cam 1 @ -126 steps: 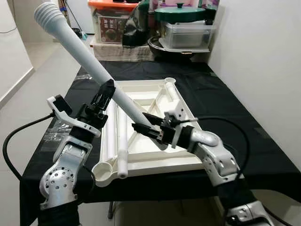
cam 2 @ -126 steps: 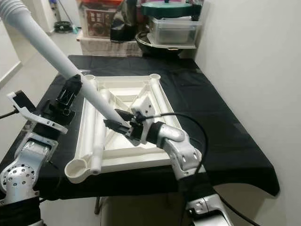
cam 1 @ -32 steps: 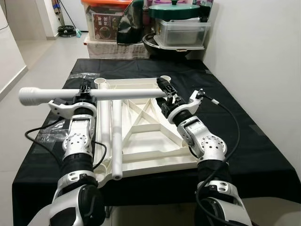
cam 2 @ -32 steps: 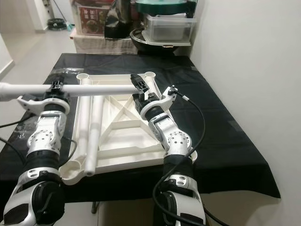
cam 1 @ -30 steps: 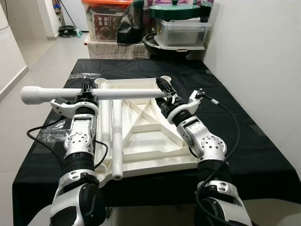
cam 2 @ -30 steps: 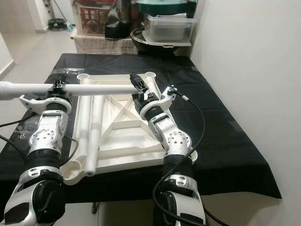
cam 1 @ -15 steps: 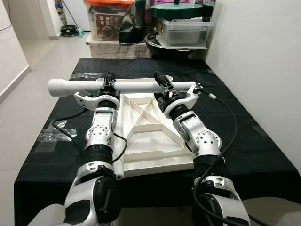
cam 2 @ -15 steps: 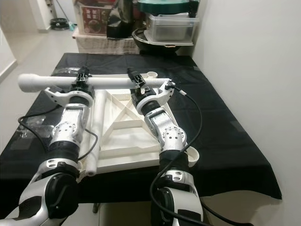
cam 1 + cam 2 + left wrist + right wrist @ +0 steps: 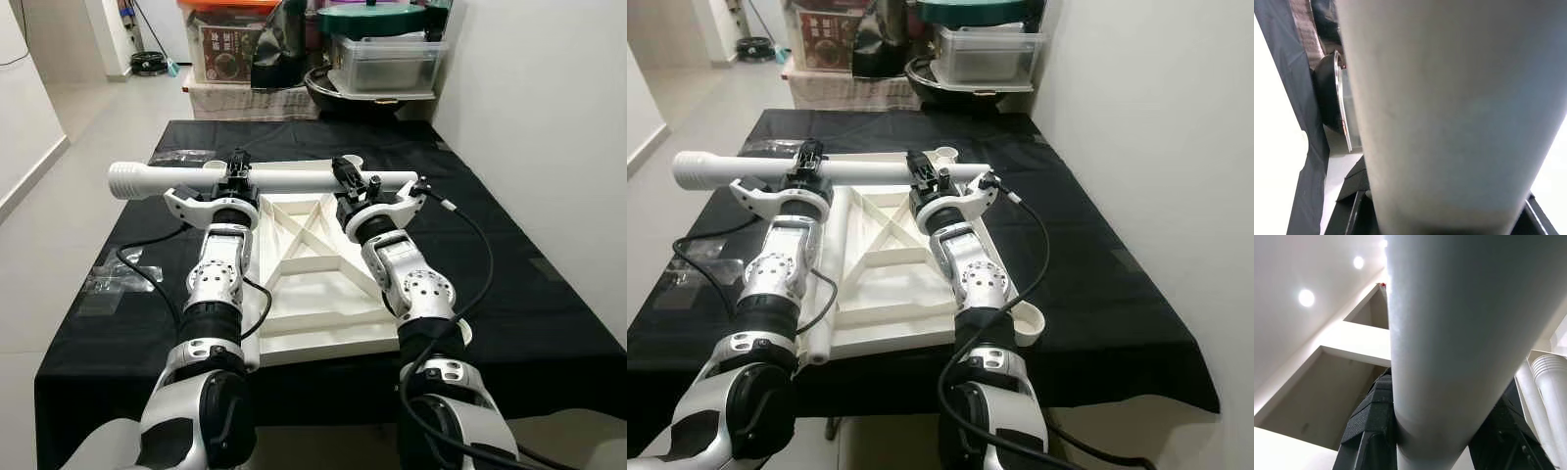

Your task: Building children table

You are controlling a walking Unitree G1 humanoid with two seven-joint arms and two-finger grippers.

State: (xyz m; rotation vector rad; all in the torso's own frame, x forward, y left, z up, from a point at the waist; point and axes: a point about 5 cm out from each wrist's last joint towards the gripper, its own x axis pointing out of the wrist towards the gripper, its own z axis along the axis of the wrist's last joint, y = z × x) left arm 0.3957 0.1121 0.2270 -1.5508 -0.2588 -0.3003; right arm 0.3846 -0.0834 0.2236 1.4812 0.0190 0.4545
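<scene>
White leg (image 9: 284, 179) with a ribbed end, white tabletop (image 9: 313, 294), black cloth on the surface (image 9: 509, 245); silver arms with black fingers (image 9: 1371, 431); behind, a green lid (image 9: 372, 18), an orange-lidded box (image 9: 225, 39), a clear tub (image 9: 387, 69), pale grey floor (image 9: 88, 127)

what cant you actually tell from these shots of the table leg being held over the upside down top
- Left wrist view: the white leg sits against the lens and blocks the left gripper's jaws.
- Right wrist view: the same leg hides most of the right gripper.
- Eye views: the arms cover parts of the tabletop, so its near-left corner socket is unreadable.
- Box label at the back: too small to read.
</scene>
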